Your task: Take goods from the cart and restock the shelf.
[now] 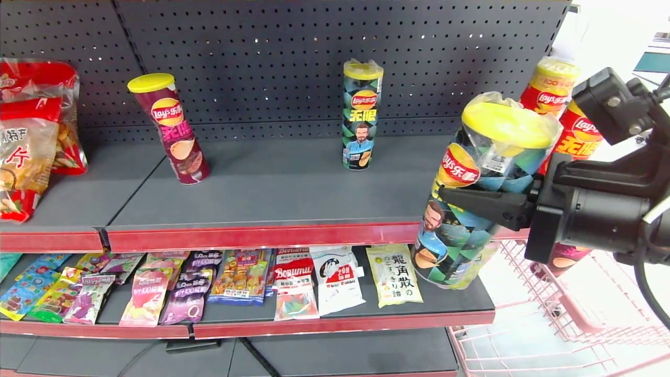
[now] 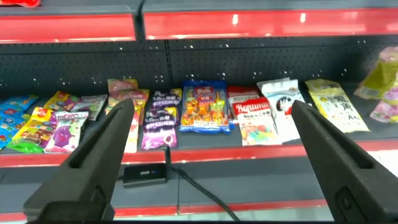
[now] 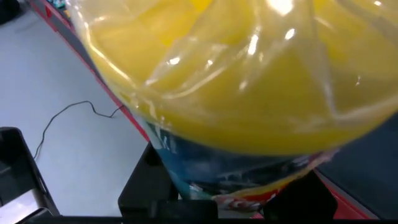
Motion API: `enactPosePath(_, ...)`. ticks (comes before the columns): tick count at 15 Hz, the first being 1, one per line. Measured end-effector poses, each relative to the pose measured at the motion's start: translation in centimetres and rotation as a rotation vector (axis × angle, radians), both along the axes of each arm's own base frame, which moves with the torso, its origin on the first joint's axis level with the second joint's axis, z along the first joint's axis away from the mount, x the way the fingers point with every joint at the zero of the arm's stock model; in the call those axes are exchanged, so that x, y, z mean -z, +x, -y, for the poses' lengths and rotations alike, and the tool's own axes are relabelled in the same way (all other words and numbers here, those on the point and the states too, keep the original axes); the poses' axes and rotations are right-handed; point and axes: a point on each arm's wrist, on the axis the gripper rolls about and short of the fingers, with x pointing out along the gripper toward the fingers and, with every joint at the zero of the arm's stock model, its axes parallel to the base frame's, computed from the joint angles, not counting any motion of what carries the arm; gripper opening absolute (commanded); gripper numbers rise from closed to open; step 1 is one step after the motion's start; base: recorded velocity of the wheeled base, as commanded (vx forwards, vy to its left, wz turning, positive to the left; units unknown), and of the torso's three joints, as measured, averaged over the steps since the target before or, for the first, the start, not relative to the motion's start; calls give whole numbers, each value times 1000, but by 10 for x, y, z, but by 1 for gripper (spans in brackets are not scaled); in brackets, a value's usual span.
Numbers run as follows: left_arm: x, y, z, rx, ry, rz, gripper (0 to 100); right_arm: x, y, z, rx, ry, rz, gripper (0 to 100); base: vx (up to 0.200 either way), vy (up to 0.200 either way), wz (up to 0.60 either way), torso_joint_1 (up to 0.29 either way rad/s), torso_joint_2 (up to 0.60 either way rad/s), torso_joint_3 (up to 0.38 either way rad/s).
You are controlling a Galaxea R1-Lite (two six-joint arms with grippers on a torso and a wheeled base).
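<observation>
My right gripper (image 1: 489, 201) is shut on a blue-green chips can (image 1: 473, 173) with a yellow lid under clear wrap. It holds the can tilted in the air, in front of the right end of the upper shelf (image 1: 272, 204). In the right wrist view the can's yellow lid (image 3: 236, 81) looms close, with dark fingers (image 3: 149, 193) at its body. A matching can (image 1: 362, 115) stands upright at the back of the upper shelf. My left gripper (image 2: 211, 162) is open and holds nothing, facing the lower shelf's snack packets (image 2: 205, 109).
A purple chips can (image 1: 172, 128) leans on the upper shelf's left part, and red snack bags (image 1: 31, 131) sit at the far left. Two red cans (image 1: 562, 104) stand behind the held one. The pink cart (image 1: 549, 314) is at the lower right. Packets (image 1: 235, 277) line the lower shelf.
</observation>
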Motion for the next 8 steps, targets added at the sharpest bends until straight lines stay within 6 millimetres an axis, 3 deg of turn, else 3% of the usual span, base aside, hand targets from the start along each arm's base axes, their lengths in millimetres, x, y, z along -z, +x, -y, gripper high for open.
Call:
enactPosePath(5, 0, 0, 0, 1, 0, 0, 100, -1, 1, 0, -1, 2, 3, 0, 200, 0, 0, 5, 3, 3)
enactPosePath(8, 0, 0, 0, 0, 0, 1, 100, -2, 1, 0, 1, 5, 6, 0, 0, 0, 0, 0, 0, 0)
